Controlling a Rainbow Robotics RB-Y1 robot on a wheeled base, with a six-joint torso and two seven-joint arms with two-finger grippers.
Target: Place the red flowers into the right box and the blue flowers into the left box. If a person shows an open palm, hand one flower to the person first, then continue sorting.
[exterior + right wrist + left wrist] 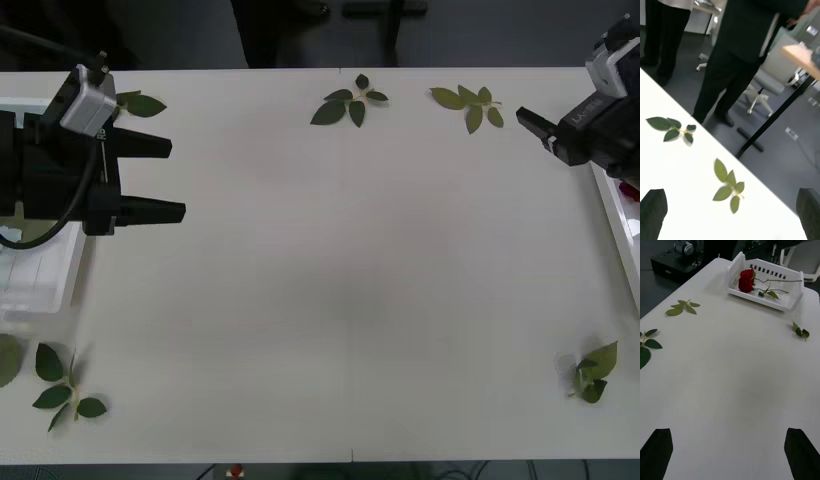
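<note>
Roses: red flowers [746, 280] lie in right box [763, 300], stems across tray floor. Left gripper [170, 180] over table's left edge beside left box [45, 285], fingers apart, holding nothing. Right gripper [730, 215] over table's far right corner, fingers spread, nothing between. Leaf sprigs [350, 102] scattered on table [350, 290].

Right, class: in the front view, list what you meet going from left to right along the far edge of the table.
Left tool, open → dark leaf sprig → lighter leaf sprig → right tool → right box at the table's edge.
</note>
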